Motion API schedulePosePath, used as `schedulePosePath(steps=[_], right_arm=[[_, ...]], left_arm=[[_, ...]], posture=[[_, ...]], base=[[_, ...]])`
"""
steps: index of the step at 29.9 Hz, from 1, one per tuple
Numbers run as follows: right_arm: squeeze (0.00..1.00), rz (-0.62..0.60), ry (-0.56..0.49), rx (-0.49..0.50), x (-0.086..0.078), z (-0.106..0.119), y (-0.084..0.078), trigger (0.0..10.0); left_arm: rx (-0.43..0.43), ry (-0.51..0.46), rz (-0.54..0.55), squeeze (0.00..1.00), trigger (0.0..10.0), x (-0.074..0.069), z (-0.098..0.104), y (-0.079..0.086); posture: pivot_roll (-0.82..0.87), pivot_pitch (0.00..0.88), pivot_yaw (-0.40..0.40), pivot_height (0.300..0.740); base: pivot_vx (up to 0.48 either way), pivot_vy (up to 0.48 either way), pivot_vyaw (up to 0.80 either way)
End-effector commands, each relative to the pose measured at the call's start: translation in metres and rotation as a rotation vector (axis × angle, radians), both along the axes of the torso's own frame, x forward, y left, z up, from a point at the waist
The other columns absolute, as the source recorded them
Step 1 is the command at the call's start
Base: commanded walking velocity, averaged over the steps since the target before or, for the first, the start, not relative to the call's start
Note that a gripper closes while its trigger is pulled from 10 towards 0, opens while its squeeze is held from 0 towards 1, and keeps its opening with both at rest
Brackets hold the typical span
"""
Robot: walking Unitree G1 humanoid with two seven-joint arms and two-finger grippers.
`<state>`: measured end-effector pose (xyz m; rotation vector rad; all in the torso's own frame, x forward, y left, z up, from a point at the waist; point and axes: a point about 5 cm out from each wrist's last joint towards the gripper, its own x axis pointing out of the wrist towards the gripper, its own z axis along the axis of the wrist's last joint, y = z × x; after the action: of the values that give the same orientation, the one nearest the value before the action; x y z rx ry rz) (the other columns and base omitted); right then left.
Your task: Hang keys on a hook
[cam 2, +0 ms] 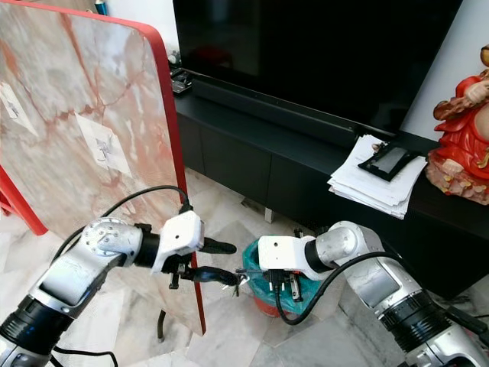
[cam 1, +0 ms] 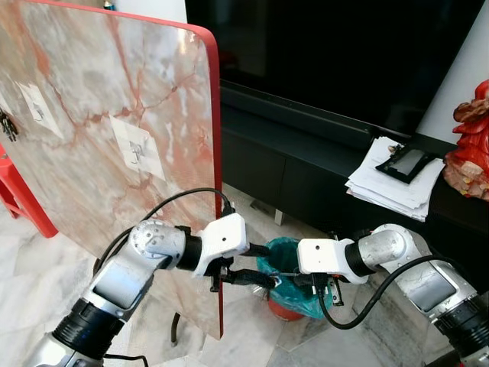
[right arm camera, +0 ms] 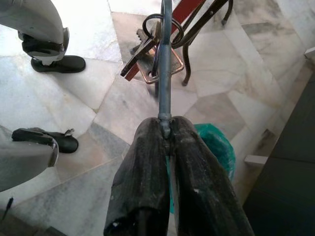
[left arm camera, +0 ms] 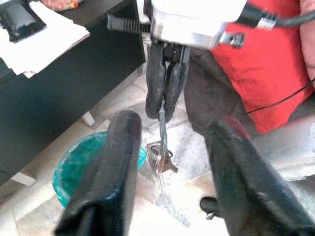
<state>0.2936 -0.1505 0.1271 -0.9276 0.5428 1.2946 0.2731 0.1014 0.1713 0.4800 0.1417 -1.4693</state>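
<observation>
The right claw (right arm camera: pixel 165 130) is closed on a thin grey metal rod (right arm camera: pixel 164 64). The bunch of keys (right arm camera: pixel 147 49) hangs on the rod's far end, at lower centre of the left eye view, above a green-lined waste bin (cam 1: pixel 294 275). The left claw (left arm camera: pixel 170 182) faces the keys with its fingers spread apart, holding nothing.

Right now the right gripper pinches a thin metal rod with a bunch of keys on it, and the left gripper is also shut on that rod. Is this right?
Not quite. The left gripper is open; the left wrist view shows its fingers spread apart beside the bunch of keys. The right gripper does pinch the thin metal rod.
</observation>
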Motion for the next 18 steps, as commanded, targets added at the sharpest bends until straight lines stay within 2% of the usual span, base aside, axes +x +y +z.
schedulePosePath(steps=[1, 2, 3, 8, 16, 18], right_arm=[[0.00, -0.003, -0.030, -0.014, 0.004, 0.005, -0.003, 0.0], [0.00, -0.005, -0.033, -0.016, 0.005, 0.005, -0.003, 0.0], [0.00, -0.015, -0.049, -0.013, 0.008, 0.009, -0.005, 0.0], [0.00, -0.023, -0.090, -0.013, 0.014, 0.020, -0.009, 0.0], [0.00, -0.031, -0.118, -0.030, 0.019, 0.034, -0.021, 0.0], [0.00, -0.031, -0.136, -0.021, 0.021, 0.045, -0.025, 0.0]], left_arm=[[-0.019, -0.022, 0.010, 0.91, 10.0, 0.002, 0.010, 0.004], [-0.020, -0.024, 0.014, 0.91, 10.0, 0.002, 0.011, 0.005], [0.022, -0.008, 0.037, 0.00, 10.0, 0.001, 0.006, 0.014], [0.077, -0.009, 0.086, 0.00, 10.0, 0.000, -0.007, 0.025], [0.035, 0.051, 0.088, 0.00, 10.0, -0.012, -0.014, 0.022], [0.039, 0.064, 0.098, 0.00, 10.0, -0.015, -0.019, 0.023]], posture=[[0.06, 0.042, -0.020, 0.740], [0.06, 0.042, -0.020, 0.740], [0.06, 0.040, -0.019, 0.740], [0.06, 0.036, -0.019, 0.740], [0.06, 0.027, -0.022, 0.740], [0.06, 0.024, -0.022, 0.740]], base=[[0.000, 0.000, 0.00], [0.000, 0.000, 0.00], [0.000, 0.000, 0.00], [0.000, 0.000, 0.00], [0.000, 0.000, 0.00], [0.000, 0.000, 0.00]])
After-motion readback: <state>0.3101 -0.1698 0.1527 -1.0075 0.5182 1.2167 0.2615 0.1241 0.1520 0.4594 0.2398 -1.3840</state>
